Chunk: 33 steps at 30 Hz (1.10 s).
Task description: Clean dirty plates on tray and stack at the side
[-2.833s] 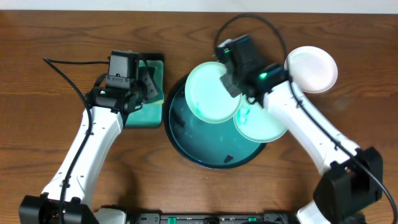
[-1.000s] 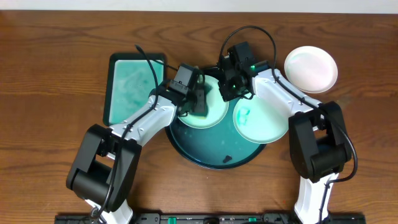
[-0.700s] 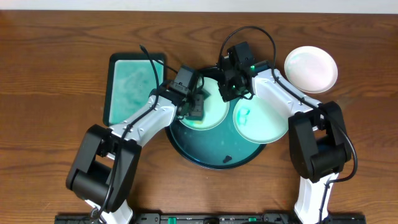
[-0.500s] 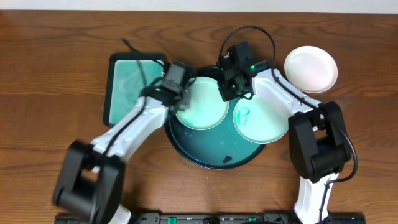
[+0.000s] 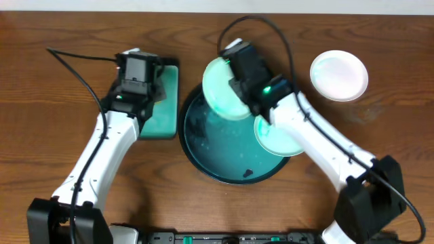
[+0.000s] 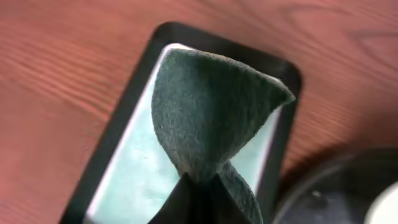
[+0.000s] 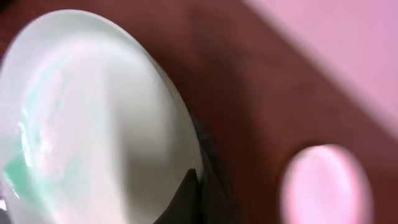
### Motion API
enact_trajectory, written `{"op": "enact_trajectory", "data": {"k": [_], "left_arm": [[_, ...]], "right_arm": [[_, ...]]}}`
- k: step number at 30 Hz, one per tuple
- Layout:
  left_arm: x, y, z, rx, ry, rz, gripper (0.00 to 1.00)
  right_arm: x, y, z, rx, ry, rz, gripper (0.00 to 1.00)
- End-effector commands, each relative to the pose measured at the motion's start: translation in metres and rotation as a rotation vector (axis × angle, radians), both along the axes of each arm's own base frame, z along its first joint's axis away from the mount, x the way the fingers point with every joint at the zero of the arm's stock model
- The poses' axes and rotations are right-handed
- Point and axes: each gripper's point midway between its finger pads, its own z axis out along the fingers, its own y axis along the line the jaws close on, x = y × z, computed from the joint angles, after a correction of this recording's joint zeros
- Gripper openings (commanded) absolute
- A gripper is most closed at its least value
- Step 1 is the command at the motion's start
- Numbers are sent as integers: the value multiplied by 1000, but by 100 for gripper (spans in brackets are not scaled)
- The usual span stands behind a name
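Observation:
My right gripper (image 5: pixel 235 88) is shut on the rim of a pale mint plate (image 5: pixel 220 89) and holds it tilted above the far edge of the teal tray (image 5: pixel 203 149). In the right wrist view the plate (image 7: pixel 93 112) fills the left side, with a jaw (image 7: pixel 189 186) on its rim. A second mint plate (image 5: pixel 279 137) with a teal smear lies on the tray's right side. A white plate (image 5: pixel 339 74) sits on the table at the far right. My left gripper (image 5: pixel 153 87) is shut on a dark green sponge (image 6: pixel 211 118) over the sponge dish (image 6: pixel 124 162).
The rectangular green sponge dish (image 5: pixel 161 112) stands just left of the tray. A small dark speck (image 5: pixel 248 172) lies in the tray's wet inside. Cables arch over the back of the table behind both arms.
My left arm has drawn back from the held plate to above the sponge dish, sponge still in its jaws. My right arm has shifted the plate slightly toward the back of the table and tilted it.

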Motion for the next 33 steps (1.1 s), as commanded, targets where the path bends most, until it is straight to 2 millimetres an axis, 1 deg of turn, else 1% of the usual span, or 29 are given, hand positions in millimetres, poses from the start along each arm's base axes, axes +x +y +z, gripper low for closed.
{"op": "enact_trajectory", "data": {"k": [1,4,5,7,11,13,15,17,19,21,24,26,29,31,33], "left_arm": [[-1,15,-2,8,4,50,7],[-1,17,-2,8,6,55,7],[-1,16,-2,8,6,55,7],[-1,15,-2,2,7,50,7],[-1,10,-3,-22,11,31,7],[-1,7,-4,-36,14,21,7],[-1,6,-4,-41,15,17,7],[-1,0,-5,-69,17,-2,7],[-1,-11,-6,-128,22,-32,7],[-1,-27,-6,-202,28,-90,7],[-2,-44,-5,-277,35,-150,7],[-3,-51,-5,-309,41,-175,8],[-5,-59,-4,-343,46,-203,7],[-6,-65,-3,-363,48,-224,7],[-6,-72,-2,-375,47,-246,7]], "right_arm": [[-2,-22,50,-372,-201,-81,1],[-10,-8,65,-494,-247,-39,1],[-15,0,74,-543,-281,-32,1],[-20,7,81,-576,-305,-23,1],[-26,20,83,-583,-320,5,1],[-27,22,83,-577,-323,7,1],[-26,23,82,-531,-329,-9,1],[-24,23,72,-442,-307,-13,1],[-23,26,49,-335,-218,33,1],[-23,28,23,-186,-97,69,1],[-25,26,-9,78,96,61,1],[-30,28,-22,240,231,98,1],[-38,30,-31,449,392,174,1],[-37,19,-40,510,445,163,1],[-32,4,-54,516,464,122,1]]}}
